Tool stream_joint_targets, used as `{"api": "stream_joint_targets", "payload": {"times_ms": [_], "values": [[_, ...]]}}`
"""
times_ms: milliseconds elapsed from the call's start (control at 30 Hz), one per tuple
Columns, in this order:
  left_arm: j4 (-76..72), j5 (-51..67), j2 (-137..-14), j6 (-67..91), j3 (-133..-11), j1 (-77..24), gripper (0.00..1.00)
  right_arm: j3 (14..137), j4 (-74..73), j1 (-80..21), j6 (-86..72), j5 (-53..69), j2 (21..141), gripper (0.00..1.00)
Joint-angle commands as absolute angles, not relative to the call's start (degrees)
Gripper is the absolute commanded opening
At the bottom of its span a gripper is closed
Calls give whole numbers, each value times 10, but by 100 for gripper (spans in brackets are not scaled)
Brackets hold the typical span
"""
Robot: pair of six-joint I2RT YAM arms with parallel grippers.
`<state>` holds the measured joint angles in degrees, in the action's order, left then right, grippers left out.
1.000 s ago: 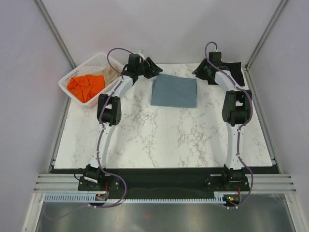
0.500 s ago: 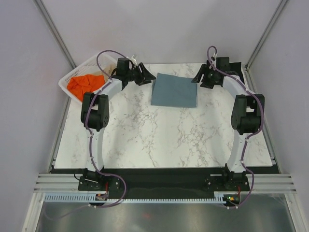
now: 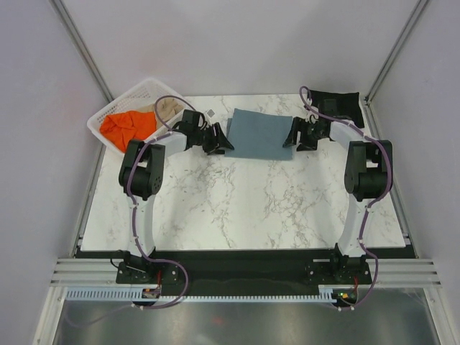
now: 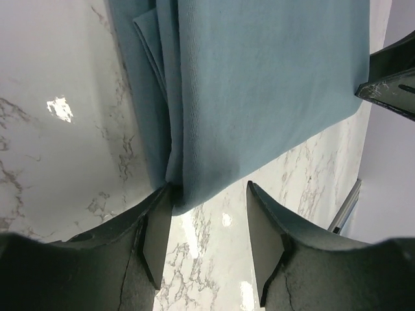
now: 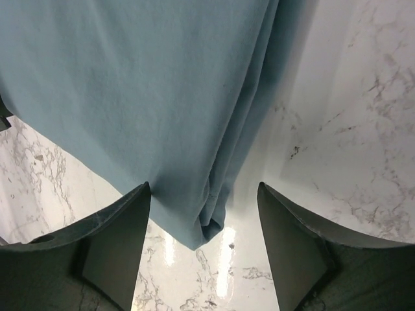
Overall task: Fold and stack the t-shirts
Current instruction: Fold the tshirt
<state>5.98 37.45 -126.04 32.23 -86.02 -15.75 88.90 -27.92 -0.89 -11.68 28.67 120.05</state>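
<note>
Flanking the folded blue-grey t-shirt (image 3: 260, 134) from both sides, the two claws sit low at its near corners. The shirt lies flat on the far middle of the surface (image 3: 244, 208), with its long axis running left to right, so each short edge faces one claw.

The left claw (image 3: 218, 140) is released. In the left wrist view the near-left corner lies between its fingers, one finger touching the folded edge. The right claw (image 3: 295, 136) is also released, and the near-right corner lies between its fingers. Each arm is equally close to its own corner.

Both arms reach far forward along the sides, elbows out and forearms bent inward, so the claws point toward each other across the shirt.

The black t-shirt (image 3: 338, 100) lies at the far right corner, well apart from the blue-grey one. The orange t-shirt (image 3: 126, 128) and the beige t-shirt (image 3: 169, 108) lie in the basket (image 3: 115, 104). The next move probably depends on closing both claws together on the two corners.
</note>
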Motion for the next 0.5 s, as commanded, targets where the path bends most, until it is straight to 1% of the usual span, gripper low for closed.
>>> {"api": "stream_joint_targets", "payload": {"times_ms": [0,33,67,133,167,233,267,333,367,433,467], "values": [[59,377,-1256,287,-858,-166,56,879,-273,-7,-91,318,1207,74],[60,378,-1256,287,-856,-169,53,875,-267,-7,-94,318,1206,73],[60,379,-1256,287,-856,-170,42,869,-262,-7,-97,317,1204,68],[59,382,-1252,287,-852,-170,42,857,-254,-7,-107,318,1198,60],[59,382,-1245,287,-845,-170,42,851,-250,-7,-111,320,1195,51],[59,382,-1238,287,-836,-170,42,825,-234,-7,-121,320,1182,43],[60,383,-1228,313,-824,-170,3,816,-229,-7,-130,321,1177,34],[63,388,-1218,319,-808,-171,2,781,-217,-7,-139,317,1158,22],[65,388,-1212,330,-785,-171,2,767,-212,-8,-151,312,1148,11],[66,392,-1189,342,-757,-173,2,711,-197,-11,-162,308,1108,4],[70,392,-1180,346,-724,-177,2,691,-195,-12,-170,288,1093,2]]}}
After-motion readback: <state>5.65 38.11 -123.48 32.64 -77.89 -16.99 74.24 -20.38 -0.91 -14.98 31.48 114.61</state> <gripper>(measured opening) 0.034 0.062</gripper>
